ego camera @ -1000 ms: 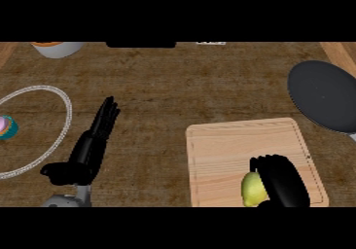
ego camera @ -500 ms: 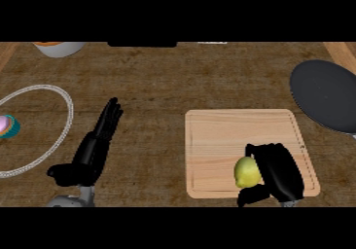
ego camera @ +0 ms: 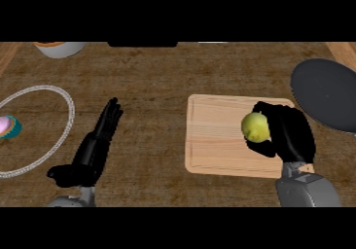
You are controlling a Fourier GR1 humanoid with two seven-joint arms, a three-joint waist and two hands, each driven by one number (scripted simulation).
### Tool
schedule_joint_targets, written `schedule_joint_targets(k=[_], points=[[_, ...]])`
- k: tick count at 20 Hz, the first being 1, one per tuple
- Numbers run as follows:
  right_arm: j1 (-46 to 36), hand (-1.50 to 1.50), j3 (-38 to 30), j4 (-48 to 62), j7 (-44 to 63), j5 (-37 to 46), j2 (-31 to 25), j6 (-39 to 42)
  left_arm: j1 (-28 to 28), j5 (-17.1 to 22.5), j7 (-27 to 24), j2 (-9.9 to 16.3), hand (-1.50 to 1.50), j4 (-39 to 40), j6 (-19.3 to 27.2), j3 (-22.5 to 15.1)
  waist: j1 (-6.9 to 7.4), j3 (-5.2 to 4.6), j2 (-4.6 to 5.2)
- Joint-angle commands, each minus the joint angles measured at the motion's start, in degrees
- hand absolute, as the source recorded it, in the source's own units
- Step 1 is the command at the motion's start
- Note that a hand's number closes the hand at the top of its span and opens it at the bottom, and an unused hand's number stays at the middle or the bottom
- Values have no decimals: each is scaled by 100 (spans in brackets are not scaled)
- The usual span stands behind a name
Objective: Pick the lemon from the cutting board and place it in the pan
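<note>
The lemon (ego camera: 256,127) is yellow-green and smooth, an oval with its long axis running roughly up and down the head view, its upper end tipped slightly toward the right. It sits over the right part of the wooden cutting board (ego camera: 213,146), held by the right hand (ego camera: 290,133), whose fingers (ego camera: 261,146) curl round its right side and underside. The dark pan (ego camera: 330,95) lies just right of the board on the brown table (ego camera: 159,73). The left hand (ego camera: 91,148) rests near the lower left, fingers straight and pressed together. A cupcake (ego camera: 5,127) sits on a glass plate (ego camera: 62,104) at the far left.
</note>
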Motion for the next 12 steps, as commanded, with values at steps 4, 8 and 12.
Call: schedule_joint_targets(k=[4, 8, 12], points=[[-720, 150, -584, -922, 604, -339, 159, -19, 126, 14, 70, 41, 0, -147, -65, 72, -6, 7, -2], [-974, 150, -1185, -499, 740, -748, 165, -388, 46, -3, -175, 41, 0, 186, -188, 174, 2, 7, 16], [-716, 150, -1707, -230, 459, -1312, 126, -1009, 201, -114, -61, -99, 0, -126, -87, 5, 15, 11, 13]])
